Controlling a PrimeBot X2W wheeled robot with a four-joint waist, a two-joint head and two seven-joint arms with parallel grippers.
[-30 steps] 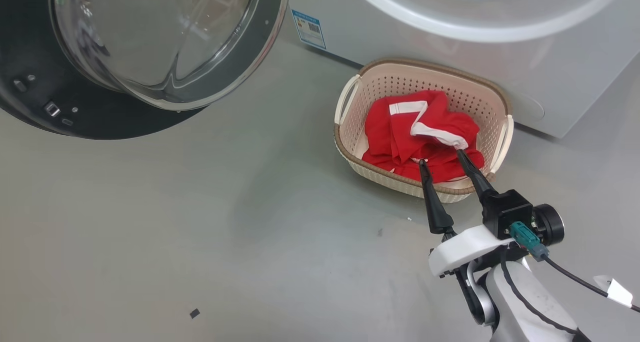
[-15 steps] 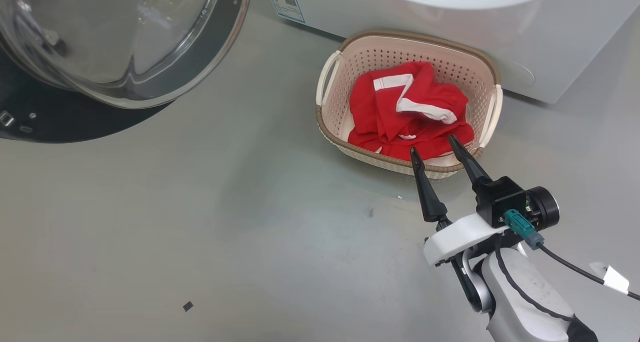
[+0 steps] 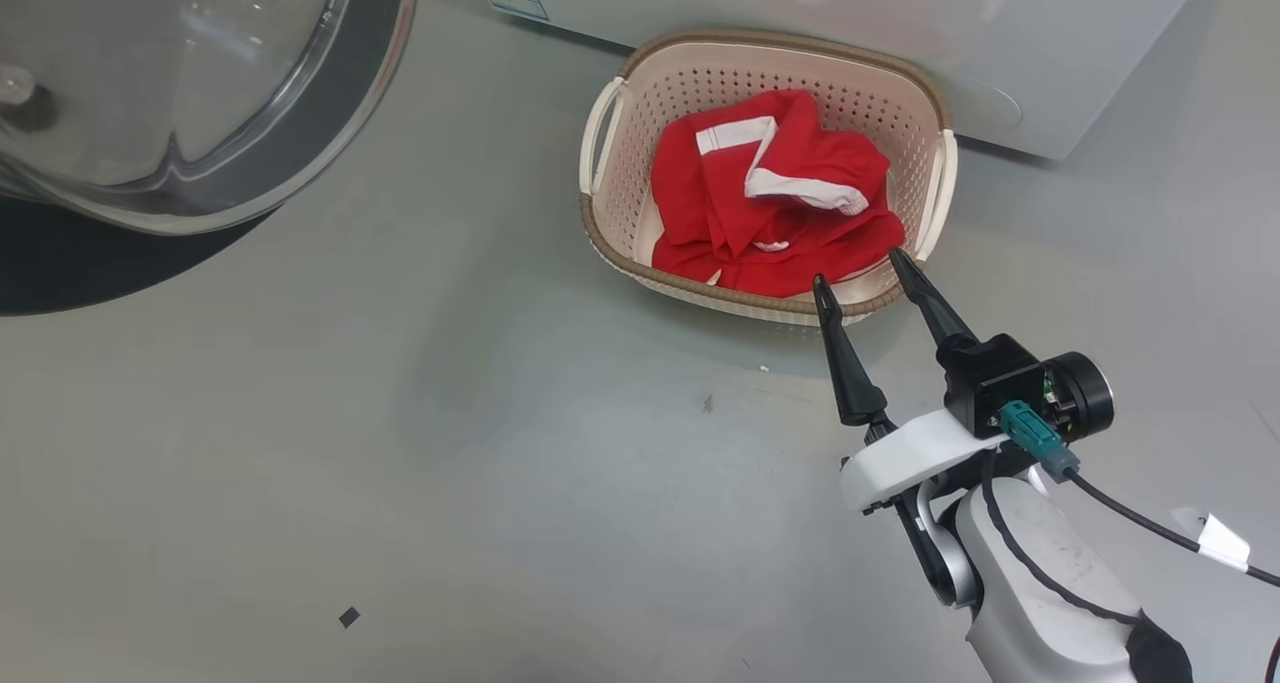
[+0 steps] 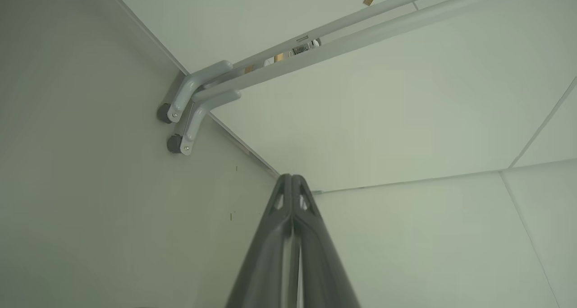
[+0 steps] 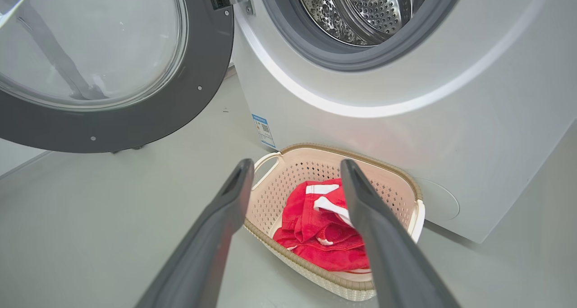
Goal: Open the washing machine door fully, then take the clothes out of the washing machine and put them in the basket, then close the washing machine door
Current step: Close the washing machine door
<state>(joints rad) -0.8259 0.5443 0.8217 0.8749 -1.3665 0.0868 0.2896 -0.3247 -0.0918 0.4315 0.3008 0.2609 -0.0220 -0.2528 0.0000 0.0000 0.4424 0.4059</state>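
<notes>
Head view: right gripper (image 3: 857, 268) hovering at near rim of basket (image 3: 780, 39), jaws spread wide, gripping nothing. Clothes (image 3: 770, 213) lying in basket, just beside washing machine (image 3: 700, 3): one red heap, garment count unclear. Door (image 3: 345, 133) hanging open, well apart, up-left of right gripper; grabbing clothes likely coming next. Left gripper (image 4: 292, 181) pointing at pale wall (image 4: 90, 209), jaws pressed together, empty. Counting: one door, one basket, two grippers.

Clothes (image 3: 720, 233) showing matt cloth; basket (image 3: 625, 188) looking perforated plastic; washing machine door (image 5: 203, 78) rim gleaming glossy; drum (image 5: 374, 10) seemingly shining steel.
</notes>
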